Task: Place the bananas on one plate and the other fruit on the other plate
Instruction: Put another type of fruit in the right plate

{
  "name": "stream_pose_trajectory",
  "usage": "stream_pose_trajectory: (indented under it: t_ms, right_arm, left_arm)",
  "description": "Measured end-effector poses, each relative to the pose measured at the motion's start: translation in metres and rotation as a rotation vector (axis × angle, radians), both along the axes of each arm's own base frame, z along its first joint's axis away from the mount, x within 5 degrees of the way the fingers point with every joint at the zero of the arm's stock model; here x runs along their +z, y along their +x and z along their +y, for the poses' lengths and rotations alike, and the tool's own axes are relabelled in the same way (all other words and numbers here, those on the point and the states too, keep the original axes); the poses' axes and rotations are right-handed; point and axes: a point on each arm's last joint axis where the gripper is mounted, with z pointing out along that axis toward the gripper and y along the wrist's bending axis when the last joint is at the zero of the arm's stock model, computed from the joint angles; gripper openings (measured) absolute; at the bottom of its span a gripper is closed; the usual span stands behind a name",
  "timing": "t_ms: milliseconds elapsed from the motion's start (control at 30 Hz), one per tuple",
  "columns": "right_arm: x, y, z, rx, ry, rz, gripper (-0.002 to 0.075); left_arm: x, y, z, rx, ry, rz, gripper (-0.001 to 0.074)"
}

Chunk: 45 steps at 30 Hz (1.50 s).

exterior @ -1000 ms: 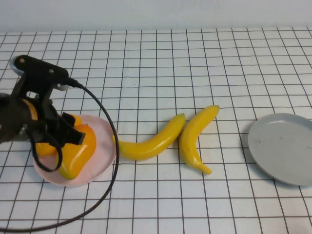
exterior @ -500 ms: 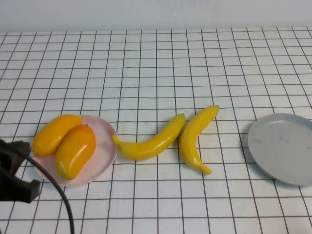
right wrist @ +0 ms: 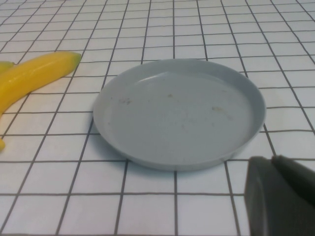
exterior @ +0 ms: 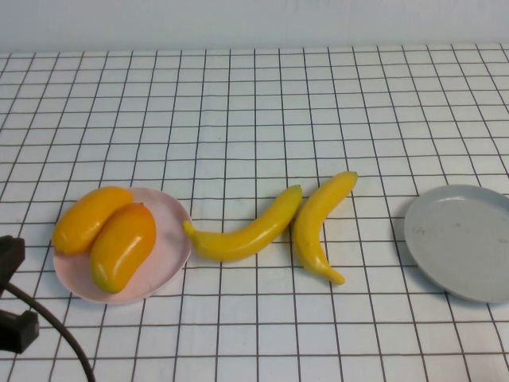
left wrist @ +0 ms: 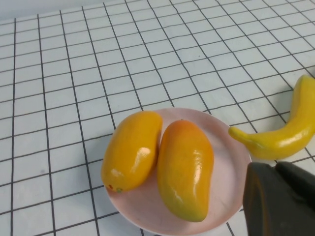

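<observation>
Bananas (exterior: 274, 227): two, lying on the table (exterior: 238, 103) between the plates, the left one's tip by the other's side. Grey-blue plate (exterior: 461, 243) bare, well to the right. Both mango-like fruits (exterior: 107, 235) side by side on the pink plate (exterior: 171, 239); that half looks done. Next, probably: right arm takes the nearer banana, gripping mid-body across the curve so it won't swing. Left tool (left wrist: 280, 199) at near left edge, closed, empty, clear of the pink plate. Right tool (right wrist: 278, 194) just beside the grey-blue plate, closed, empty.
</observation>
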Motion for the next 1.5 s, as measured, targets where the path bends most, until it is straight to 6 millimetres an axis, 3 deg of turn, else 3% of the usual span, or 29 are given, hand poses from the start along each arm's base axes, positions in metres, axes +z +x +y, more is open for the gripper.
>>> stream_pose_trajectory:
  t_ms: [300, 667, 933, 1067, 1233, 1500]
  right_arm:
    - [0.000, 0.000, 0.000, 0.000, 0.000, 0.000, -0.0016]
    - [0.000, 0.000, 0.000, 0.000, 0.000, 0.000, -0.0016]
    - [0.000, 0.000, 0.000, 0.000, 0.000, 0.000, -0.0016]
    - [0.000, 0.000, 0.000, 0.000, 0.000, 0.002, -0.0016]
    - [0.000, 0.000, 0.000, 0.000, 0.000, 0.002, -0.0016]
    - [0.000, 0.000, 0.000, 0.000, 0.000, 0.002, -0.0016]
  left_arm:
    - [-0.020, -0.006, 0.005, -0.013, 0.068, -0.082, -0.0001]
    - [-0.079, -0.045, 0.029, 0.154, -0.036, -0.276, -0.0002]
    - [-0.117, -0.051, 0.035, 0.257, -0.081, -0.298, -0.0002]
    - [-0.123, -0.050, 0.035, 0.277, -0.095, -0.278, -0.0002]
    - [-0.126, -0.051, 0.034, 0.239, 0.009, -0.272, -0.0002]
    - [-0.138, -0.054, 0.034, 0.215, 0.062, -0.147, -0.0002]
